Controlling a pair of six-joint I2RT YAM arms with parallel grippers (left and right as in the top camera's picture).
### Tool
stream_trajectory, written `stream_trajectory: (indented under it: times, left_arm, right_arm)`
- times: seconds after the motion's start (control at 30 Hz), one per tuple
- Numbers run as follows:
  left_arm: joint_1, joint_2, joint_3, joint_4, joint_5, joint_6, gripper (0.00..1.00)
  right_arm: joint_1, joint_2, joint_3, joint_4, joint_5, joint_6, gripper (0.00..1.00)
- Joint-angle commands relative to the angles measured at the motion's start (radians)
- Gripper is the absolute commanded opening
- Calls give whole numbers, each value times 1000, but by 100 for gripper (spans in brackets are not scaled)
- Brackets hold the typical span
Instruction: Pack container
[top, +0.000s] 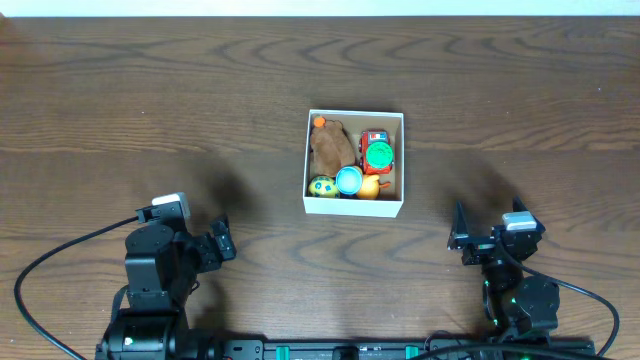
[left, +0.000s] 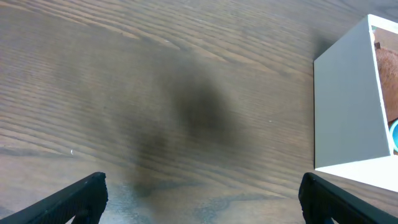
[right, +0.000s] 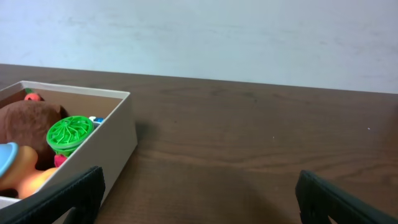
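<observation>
The container (top: 354, 207) is a small white-walled box at the table's middle. It holds a brown plush toy (top: 330, 148), a red toy with a green disc (top: 378, 152), a yellow-green ball (top: 322, 186), a light blue round piece (top: 348, 180) and a yellow-orange toy (top: 369, 186). My left gripper (top: 222, 243) is open and empty, left of and nearer than the box; its wrist view (left: 199, 196) shows the container's white wall (left: 345, 99) at right. My right gripper (top: 487, 232) is open and empty, right of the box; its wrist view (right: 196, 196) shows the container (right: 112, 143) at left.
The table (top: 150, 110) is dark wood grain. A pale wall (right: 249, 37) stands beyond its far edge. Black cables (top: 60, 255) run from both arm bases at the near edge.
</observation>
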Motion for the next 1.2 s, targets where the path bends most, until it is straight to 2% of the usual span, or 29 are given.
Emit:
stream_trajectory:
  times: [0.0,0.73,0.9,1.03,1.17]
  left_arm:
    - [3,2,1,-2,-2,-1,98]
    - [3,2,1,-2,-2,-1,98]
    - [-9,-73,1,-48,-5,4,98]
    - [-9,-159,-25,-61,-5,68,98]
    - [-11,-271,-104,-13,-4,184,98]
  right_arm:
    - [-8,-6,-2,-6,-14,-10,99]
    - [-8,-6,-2,-6,-14,-10,99]
    - [-8,-6,-2,-6,-14,-10,99]
    - [-8,-6,-2,-6,-14,-10,99]
    - [-8,-6,-2,-6,-14,-10,99]
